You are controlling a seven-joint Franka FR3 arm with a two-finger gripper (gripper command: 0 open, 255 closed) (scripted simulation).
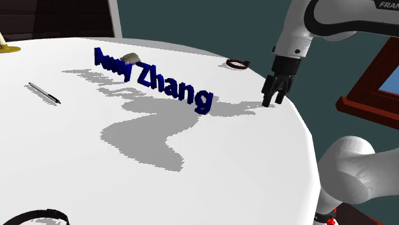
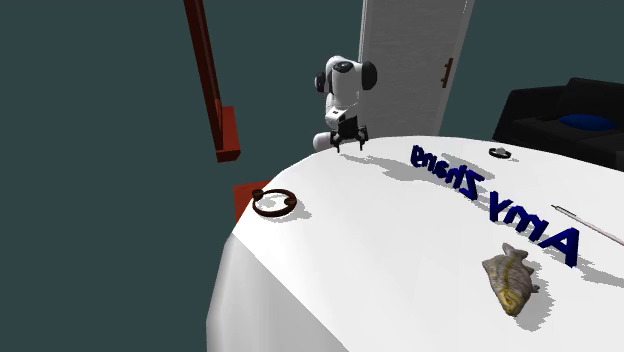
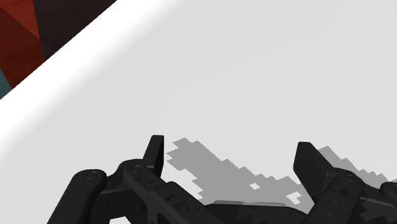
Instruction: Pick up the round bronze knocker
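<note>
Across most of the shoulder view spreads a white table (image 1: 224, 166). At the upper right of that frame the arm (image 1: 320, 19) bends down to the table's right edge. Blue letters (image 1: 153, 80) stand left of centre. The gripper (image 1: 273, 99) hangs just over the tabletop, right of centre; in the wrist view its fingers (image 3: 154, 143) stand spread, nothing between them. The fish (image 2: 508, 280) lies at the lower right of the second exterior view. The knocker (image 1: 237, 64), a dark brown ring, lies flat up and left of the gripper, apart from it. A pen (image 1: 43, 93) lies at the left.
</note>
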